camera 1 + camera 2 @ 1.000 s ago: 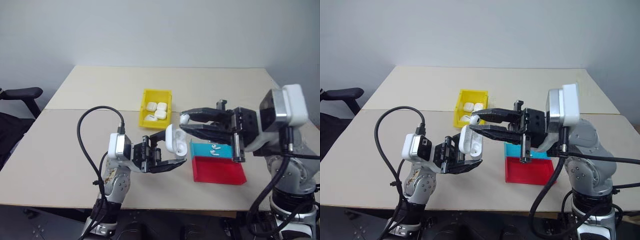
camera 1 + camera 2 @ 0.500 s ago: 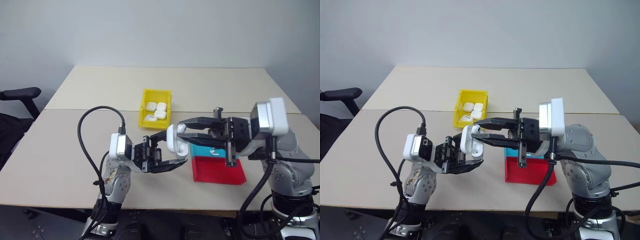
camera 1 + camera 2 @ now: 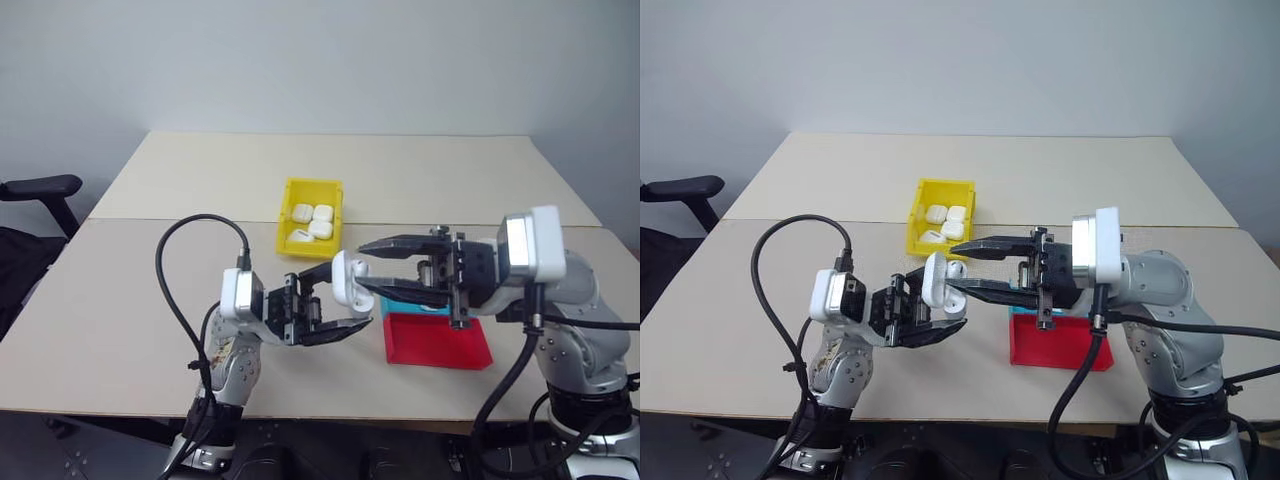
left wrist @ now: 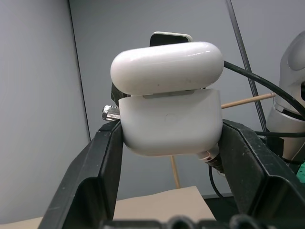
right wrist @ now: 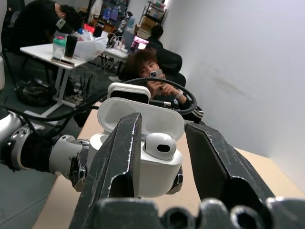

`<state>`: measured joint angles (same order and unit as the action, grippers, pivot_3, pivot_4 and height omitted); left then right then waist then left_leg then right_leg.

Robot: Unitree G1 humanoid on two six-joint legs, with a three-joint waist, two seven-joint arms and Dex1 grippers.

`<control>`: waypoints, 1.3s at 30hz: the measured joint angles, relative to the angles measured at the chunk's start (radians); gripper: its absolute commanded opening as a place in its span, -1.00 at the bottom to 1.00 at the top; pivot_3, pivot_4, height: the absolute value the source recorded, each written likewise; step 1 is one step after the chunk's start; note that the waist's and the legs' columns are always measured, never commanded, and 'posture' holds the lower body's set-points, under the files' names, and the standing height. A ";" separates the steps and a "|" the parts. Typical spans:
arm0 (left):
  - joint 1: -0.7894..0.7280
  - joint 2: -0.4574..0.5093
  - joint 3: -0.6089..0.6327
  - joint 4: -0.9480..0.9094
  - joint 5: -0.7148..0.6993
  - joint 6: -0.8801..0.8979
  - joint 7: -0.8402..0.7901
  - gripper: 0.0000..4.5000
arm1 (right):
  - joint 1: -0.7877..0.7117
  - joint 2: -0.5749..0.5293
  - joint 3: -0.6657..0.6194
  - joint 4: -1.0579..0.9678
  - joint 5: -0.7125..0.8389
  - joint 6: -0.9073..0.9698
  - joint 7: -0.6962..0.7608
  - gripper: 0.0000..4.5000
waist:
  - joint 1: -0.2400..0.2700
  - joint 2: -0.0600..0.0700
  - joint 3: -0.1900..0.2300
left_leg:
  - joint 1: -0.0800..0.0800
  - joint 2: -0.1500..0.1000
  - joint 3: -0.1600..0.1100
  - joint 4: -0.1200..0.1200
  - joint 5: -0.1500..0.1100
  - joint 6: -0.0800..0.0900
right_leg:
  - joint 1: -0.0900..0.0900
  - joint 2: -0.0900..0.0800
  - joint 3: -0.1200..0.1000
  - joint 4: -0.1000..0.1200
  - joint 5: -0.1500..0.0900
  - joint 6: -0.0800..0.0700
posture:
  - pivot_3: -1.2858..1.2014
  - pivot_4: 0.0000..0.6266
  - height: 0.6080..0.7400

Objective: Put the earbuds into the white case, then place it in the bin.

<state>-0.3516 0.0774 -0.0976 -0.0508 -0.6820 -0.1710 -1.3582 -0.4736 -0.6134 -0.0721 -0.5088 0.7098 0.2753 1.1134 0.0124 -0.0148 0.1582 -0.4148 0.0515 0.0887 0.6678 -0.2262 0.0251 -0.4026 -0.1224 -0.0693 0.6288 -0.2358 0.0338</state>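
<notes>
At far left in the head view a black chair [image 3: 40, 190] stood beside the table [image 3: 150, 300]. Left of centre, the left gripper [image 3: 340, 300] was clamped on the case [image 3: 352, 282], holding it above the table with its lid flipped open; in the left wrist view the two fingers [image 4: 95, 171] pressed against the case's sides. Just above centre sat the bin [image 3: 310, 218], with several white cases inside. From the right, the right gripper [image 3: 368, 270] reached in level, its fingers partly spread around the open top of the case; the right wrist view showed an earbud [image 5: 160, 145] sitting in the case's well, between the fingers [image 5: 116, 157] and not visibly pinched by them. Below that gripper, right of centre, lay a teal tray [image 3: 400, 302] and, touching it nearer the table edge, a red tray [image 3: 437, 342]. People sat in the background of the right wrist view.
</notes>
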 measured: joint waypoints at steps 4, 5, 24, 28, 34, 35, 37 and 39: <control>-0.001 0.024 0.004 0.018 0.015 -0.023 -0.011 0.22 | 0.020 -0.117 -0.045 0.027 0.038 0.025 0.064 -0.14 | 0.002 0.000 0.000 | 0.000 0.000 0.000 0.000 0.000 0.000 | 0.000 -0.001 0.000 0.000 0.000 0.000 | 0.03 -0.52 1.00; 0.000 0.038 0.007 0.023 0.018 -0.027 -0.015 0.22 | 0.021 -0.163 -0.070 0.043 0.043 0.035 0.085 -0.14 | 0.001 0.000 0.000 | 0.000 0.000 0.000 0.000 0.000 0.000 | 0.000 -0.001 0.000 -0.001 0.000 0.000 | 0.03 -0.52 1.00; 0.026 0.183 0.076 0.026 0.013 -0.035 -0.052 0.22 | -0.428 -0.319 0.539 0.666 -0.813 -0.109 0.294 -0.14 | -0.016 0.001 0.000 | -0.002 0.000 0.009 -0.001 0.001 -0.001 | -0.004 0.000 0.001 0.000 0.000 0.000 | 0.03 -0.52 1.00; 0.052 0.181 0.076 0.027 0.015 -0.051 -0.062 0.22 | -0.466 -0.297 0.583 0.763 -0.905 -0.227 0.322 -0.14 | -0.008 0.001 0.000 | -0.002 0.000 0.010 0.000 0.001 -0.001 | -0.003 -0.001 0.001 -0.001 0.000 0.000 | 0.03 -0.52 1.00; 0.084 0.170 0.073 0.025 0.027 -0.072 -0.054 0.22 | -0.499 -0.252 0.611 0.890 -0.966 -0.302 0.349 -0.14 | -0.012 0.001 0.000 | -0.001 0.001 0.010 -0.001 0.001 -0.001 | -0.003 -0.001 0.001 0.000 0.000 0.000 | 0.03 -0.52 1.00; 0.085 0.170 0.073 0.025 0.031 -0.074 -0.052 0.22 | -0.501 -0.251 0.610 0.896 -0.966 -0.307 0.356 -0.14 | -0.012 0.001 0.000 | -0.001 0.001 0.010 -0.001 0.001 -0.001 | -0.003 -0.001 0.001 0.000 0.000 0.000 | 0.03 -0.52 1.00; 0.085 0.169 0.073 0.025 0.035 -0.079 -0.050 0.22 | -0.501 -0.241 0.610 0.901 -0.966 -0.316 0.371 -0.14 | -0.012 0.001 0.000 | -0.001 0.001 0.010 0.000 0.001 -0.001 | -0.003 -0.001 0.001 0.000 0.000 0.000 | 0.03 -0.52 1.00; 0.087 0.167 0.073 0.025 0.036 -0.087 -0.049 0.22 | -0.501 -0.233 0.610 0.911 -0.970 -0.322 0.381 -0.14 | -0.013 0.001 0.000 | -0.001 0.001 0.010 0.000 0.001 -0.001 | -0.003 -0.001 0.001 0.000 0.000 0.000 | 0.03 -0.52 1.00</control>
<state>-0.2650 0.2445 -0.0247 -0.0259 -0.6459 -0.2577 -1.4076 -0.9742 -0.8462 0.5384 0.4021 -0.2597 -0.0464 1.4944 -0.0004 -0.0137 0.1582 -0.4160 0.0520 0.0989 0.6673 -0.2253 0.0236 -0.4058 -0.1229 -0.0684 0.6291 -0.2359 0.0340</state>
